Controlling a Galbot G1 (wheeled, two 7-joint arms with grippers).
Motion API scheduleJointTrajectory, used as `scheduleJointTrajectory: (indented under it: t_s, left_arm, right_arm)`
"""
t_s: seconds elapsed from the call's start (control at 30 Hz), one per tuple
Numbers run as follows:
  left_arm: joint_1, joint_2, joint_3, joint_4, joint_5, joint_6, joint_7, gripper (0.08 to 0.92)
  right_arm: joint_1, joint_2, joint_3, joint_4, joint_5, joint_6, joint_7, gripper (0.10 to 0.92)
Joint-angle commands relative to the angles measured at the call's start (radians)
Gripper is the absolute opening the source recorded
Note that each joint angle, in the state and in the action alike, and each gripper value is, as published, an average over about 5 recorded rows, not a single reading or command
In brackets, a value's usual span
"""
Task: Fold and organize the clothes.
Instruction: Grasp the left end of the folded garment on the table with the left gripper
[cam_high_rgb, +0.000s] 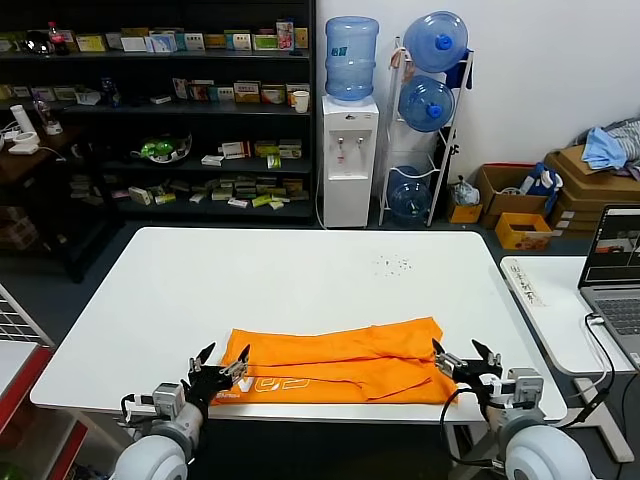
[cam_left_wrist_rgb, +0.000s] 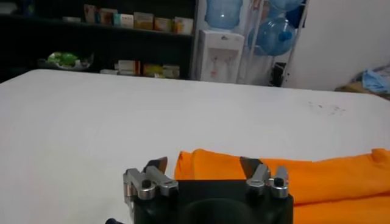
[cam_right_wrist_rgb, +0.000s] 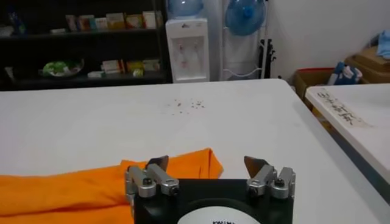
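Nearest of all, the two grippers sit low at the near edge of the white table (cam_high_rgb: 300, 270), one at each end of the orange T-shirt (cam_high_rgb: 335, 362). Left gripper (cam_high_rgb: 220, 366) has its fingers spread wide apart and holds nothing; its tips hover at the shirt's left end, and in its own wrist view the left gripper (cam_left_wrist_rgb: 204, 164) shows bare tabletop and orange cloth between the fingertips. Right gripper (cam_high_rgb: 464, 358) is likewise spread and empty, poised at the shirt's right end; the right wrist view shows the right gripper (cam_right_wrist_rgb: 208, 163) with the shirt's corner just past one fingertip.

Folded into a long band, the shirt lies along the table's near edge, running across most of the space between the two grippers. White lettering shows on its lower layer near the left end. Its upper right corner rises toward the table's middle.

Beyond the shirt, the tabletop stretches bare toward its far edge, apart from a scatter of small dark specks (cam_high_rgb: 393, 265) right of centre. To the table's right stands a second white table (cam_high_rgb: 555, 320) with a gap between the two, carrying a laptop (cam_high_rgb: 612, 262).

Past the far edge stand a water dispenser (cam_high_rgb: 349, 150), a rack of water bottles (cam_high_rgb: 425, 100), dark shelving (cam_high_rgb: 160, 110) and cardboard boxes (cam_high_rgb: 590, 190) topped with light-blue cloth (cam_high_rgb: 612, 145).
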Motion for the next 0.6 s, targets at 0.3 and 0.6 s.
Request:
scheduleJointTrajectory:
  t_s: [0.3,0.6]
  left_arm:
    - [0.014,-0.068,-0.019,0.11,0.029,-0.045,0.017,0.815]
    - [0.015,-0.08,-0.013,0.114,0.028,-0.046,0.012,0.593]
  right_arm:
    - [-0.054,0.018,0.051,0.019,-0.009,0.007,-0.002,0.823]
    - [-0.046,0.014,0.051,0.013,0.0,0.005,0.002,0.823]
